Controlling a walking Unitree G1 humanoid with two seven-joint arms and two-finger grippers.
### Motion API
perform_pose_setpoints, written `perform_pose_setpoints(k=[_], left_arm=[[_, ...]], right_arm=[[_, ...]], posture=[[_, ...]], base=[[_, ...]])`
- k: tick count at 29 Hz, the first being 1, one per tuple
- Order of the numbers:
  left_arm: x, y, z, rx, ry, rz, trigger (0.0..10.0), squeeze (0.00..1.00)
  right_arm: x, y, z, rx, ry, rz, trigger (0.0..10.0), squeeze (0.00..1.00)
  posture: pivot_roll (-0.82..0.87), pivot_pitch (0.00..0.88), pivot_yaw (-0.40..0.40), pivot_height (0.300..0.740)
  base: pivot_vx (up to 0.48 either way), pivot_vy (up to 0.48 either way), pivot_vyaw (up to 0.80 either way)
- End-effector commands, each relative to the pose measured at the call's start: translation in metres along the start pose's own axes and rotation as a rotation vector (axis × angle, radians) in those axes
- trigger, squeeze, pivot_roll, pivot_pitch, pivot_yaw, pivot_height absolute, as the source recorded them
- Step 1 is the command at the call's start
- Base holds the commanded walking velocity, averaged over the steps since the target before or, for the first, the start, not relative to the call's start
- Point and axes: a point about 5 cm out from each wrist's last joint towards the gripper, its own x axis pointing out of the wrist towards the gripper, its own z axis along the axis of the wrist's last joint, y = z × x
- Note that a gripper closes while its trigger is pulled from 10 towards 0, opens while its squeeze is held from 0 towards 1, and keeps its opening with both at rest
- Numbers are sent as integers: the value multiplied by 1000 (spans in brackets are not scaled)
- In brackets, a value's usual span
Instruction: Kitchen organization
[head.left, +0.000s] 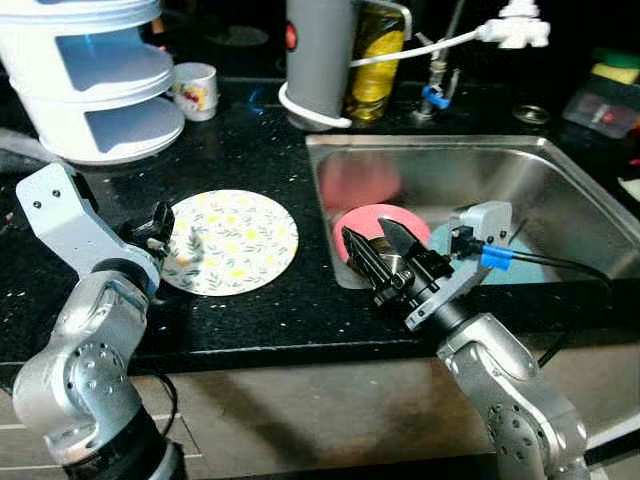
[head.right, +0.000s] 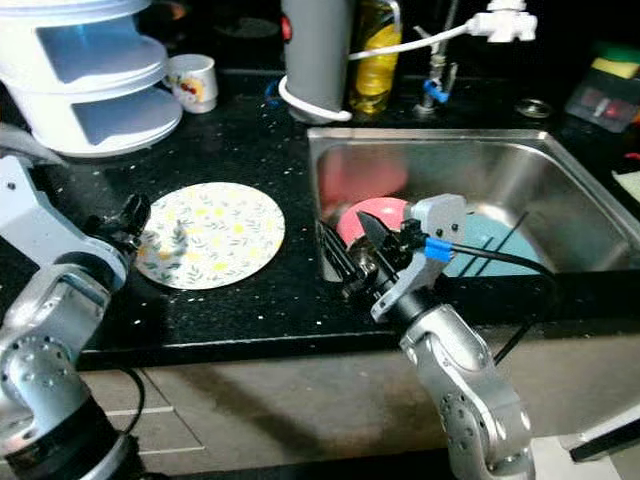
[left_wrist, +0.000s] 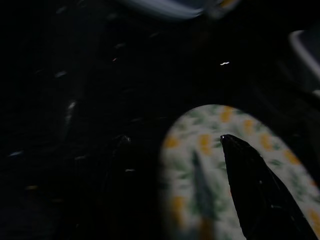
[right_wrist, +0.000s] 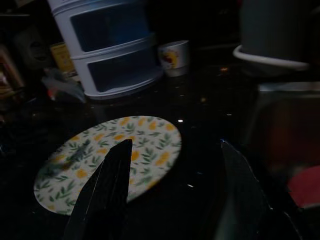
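A round plate with a yellow and green flower print (head.left: 235, 242) lies flat on the black counter (head.left: 250, 150). My left gripper (head.left: 158, 226) is at the plate's left rim. In the left wrist view it is open: one finger (left_wrist: 252, 190) is over the plate (left_wrist: 210, 150) and the other is off it, over the counter. My right gripper (head.left: 372, 246) is open and empty, held over the sink's left edge and pointing toward the flowered plate (right_wrist: 135, 145). A pink plate (head.left: 372, 218) lies in the sink just behind it. Something pale blue (head.right: 490, 245) lies beside the pink plate.
A white tiered rack (head.left: 95, 80) and a small mug (head.left: 195, 90) stand at the back left. A grey cylinder (head.left: 320, 55), an oil bottle (head.left: 378, 60) and a white tap head (head.left: 515, 25) are behind the steel sink (head.left: 560, 200). A sponge holder (head.left: 605, 95) sits far right.
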Motion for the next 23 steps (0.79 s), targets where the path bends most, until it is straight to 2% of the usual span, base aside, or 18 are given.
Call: perform_pose_setpoints(k=[1, 5, 8, 11, 13, 15, 20, 23], left_arm=[[-7, -6, -16, -68, 74, -14, 10000, 0], [-12, -9, -21, -83, 113, -25, 10000, 0], [-19, -15, -34, -107, 206, -46, 10000, 0], [-19, -18, -36, -104, 225, -67, 10000, 0], [-19, -21, -36, -74, 235, -98, 10000, 0], [-19, -28, -34, 77, 229, -207, 10000, 0], [-20, -31, -31, 111, 206, -252, 10000, 0], [-21, -36, -29, 200, 200, -315, 10000, 0]], right_arm=[[0, 2, 0, 9, 1, 18, 10000, 0], [0, 2, 0, 9, 1, 17, 10000, 0], [1, 0, 0, 15, 1, 2, 10000, 0], [1, -1, -1, 17, 2, -6, 10000, 0], [1, -2, -2, 18, 3, -11, 10000, 0], [2, -2, -2, 23, 1, -16, 10000, 0], [3, -1, -2, 23, -2, -11, 10000, 0], [3, 0, 0, 9, -18, -5, 10000, 0]], posture=[[109, 28, -102, 740], [109, 28, -102, 740], [112, 31, -102, 740], [113, 31, -103, 740], [113, 31, -103, 740], [112, 32, -100, 740], [111, 30, -100, 740], [109, 33, -99, 740]], base=[[0, 0, 775], [0, 0, 775], [0, 0, 0], [0, 0, 0], [0, 0, 0], [0, 0, 0], [0, 0, 0], [0, -240, 533]])
